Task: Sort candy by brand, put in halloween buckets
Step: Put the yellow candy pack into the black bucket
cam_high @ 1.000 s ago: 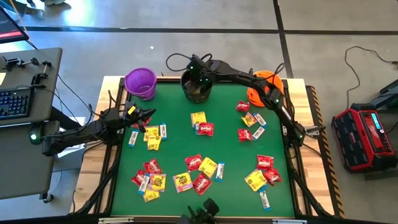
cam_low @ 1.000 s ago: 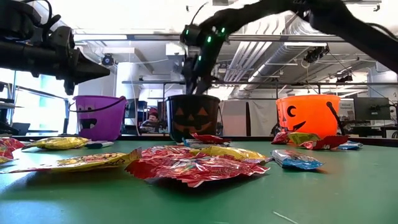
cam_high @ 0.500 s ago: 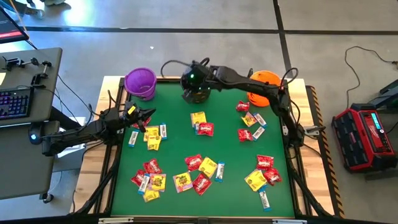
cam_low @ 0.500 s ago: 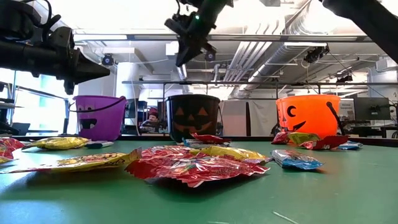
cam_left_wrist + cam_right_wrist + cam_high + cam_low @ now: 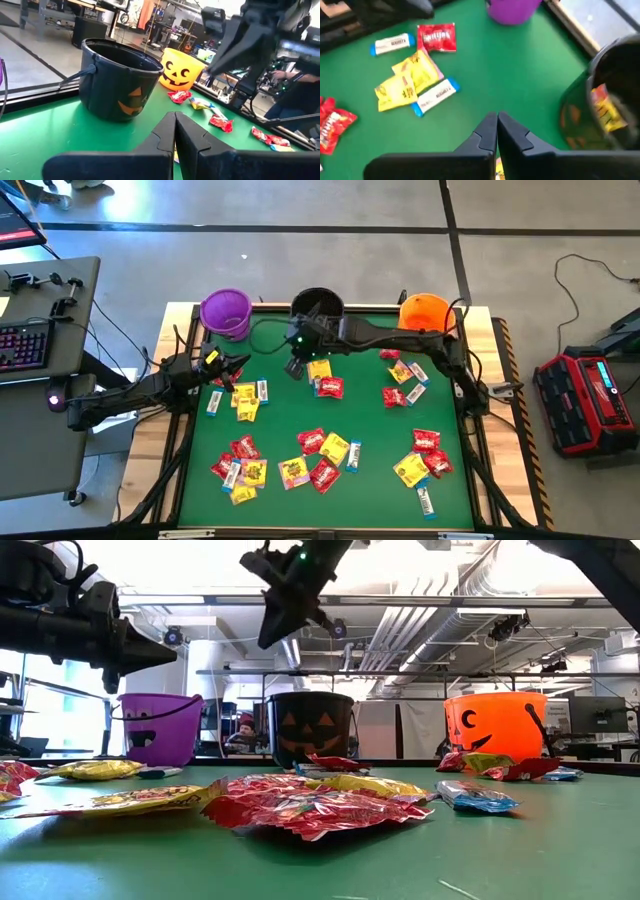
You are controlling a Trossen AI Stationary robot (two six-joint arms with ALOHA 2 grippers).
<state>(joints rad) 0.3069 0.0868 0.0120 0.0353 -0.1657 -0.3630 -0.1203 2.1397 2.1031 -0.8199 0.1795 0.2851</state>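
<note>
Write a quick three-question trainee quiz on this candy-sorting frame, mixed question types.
1. True or false: the right end effector is shut and holds no candy.
2. Which bucket shows a yellow packet inside? A purple bucket, B black bucket, C orange bucket.
3. Fill in: the left end effector waits near the table's ____ edge.

Key: 1 true. 2 B, seen in the right wrist view. 3 left, as the high view shows.
</note>
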